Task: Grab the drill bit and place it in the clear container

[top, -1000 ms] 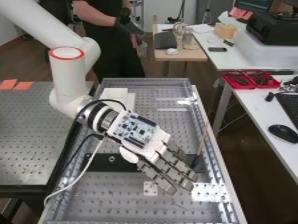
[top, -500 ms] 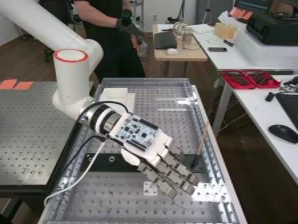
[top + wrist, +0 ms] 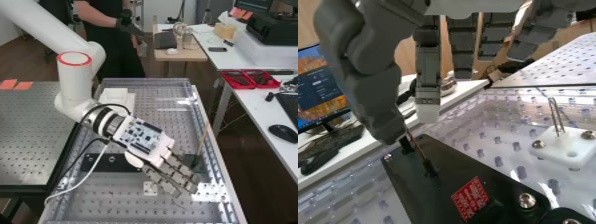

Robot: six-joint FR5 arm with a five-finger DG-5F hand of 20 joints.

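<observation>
The hand [image 3: 174,171] is hanging over the clear tray [image 3: 150,79], its fingers reaching down at a slant toward the view's lower right. The fingers are lying nearly straight, slightly apart from each other, and are gripping nothing. In the wrist view the thumb [image 3: 371,95] is standing well away from the fingers, so the hand is staying open between them.

Near the thumb's tip a thin rod [image 3: 416,147] is rising from a black plate [image 3: 447,172]; whether it is touching the thumb, I cannot tell. In the high view the rod is standing at a tilt just beside the fingers, toward the view's right. It may be the drill bit, but the pictures are not settling that. A red label [image 3: 472,198] is lying on the plate, and a screw [image 3: 527,200] is sitting near the plate's edge.

Beyond the plate a white block [image 3: 567,147] is resting on the dimpled floor, with a bent wire [image 3: 555,117] sticking up from it. A perforated bracket [image 3: 209,192] is sitting near the tray's right side, and white boxes [image 3: 116,97] are standing near its far end.

Farther out, a dark perforated bench [image 3: 33,135] is running along the view's left. On the right, a white table [image 3: 258,117] is carrying two red bins [image 3: 233,84], a mouse [image 3: 284,133] and a keyboard [image 3: 290,106].
</observation>
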